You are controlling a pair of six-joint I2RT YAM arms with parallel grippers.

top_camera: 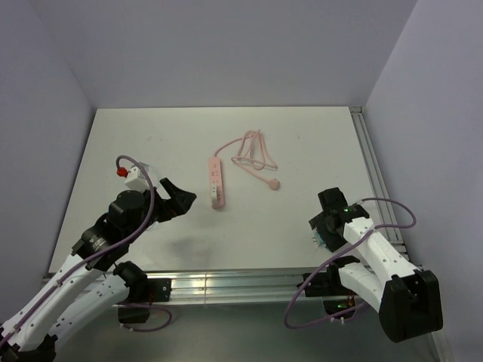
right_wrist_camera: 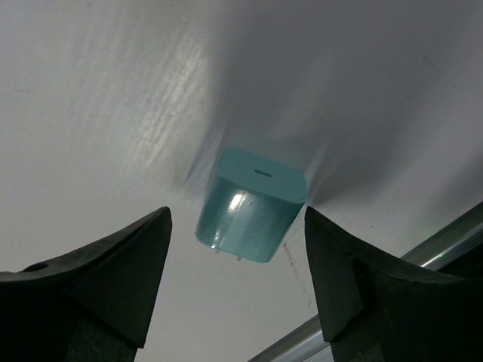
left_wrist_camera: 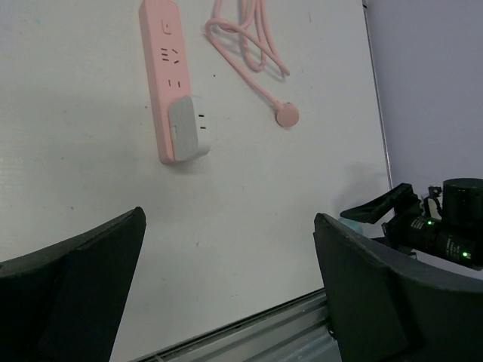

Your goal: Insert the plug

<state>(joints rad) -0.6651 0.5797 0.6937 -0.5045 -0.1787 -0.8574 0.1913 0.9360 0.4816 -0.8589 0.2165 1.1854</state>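
Observation:
The plug is a small teal block lying on the white table, its two prongs pointing left in the top view. My right gripper is low over it, open, one finger on each side, and there is a gap between each finger and the plug. In the top view the right gripper is near the table's front right, and only a sliver of the plug shows under it. My left gripper hangs wide open and empty over the front left; in its wrist view the left gripper has the pink power strip ahead of it.
A pink power strip lies mid-table with a grey adapter plugged into its near end. Its pink cable coils behind it and ends in a round disc. An aluminium rail edges the table front.

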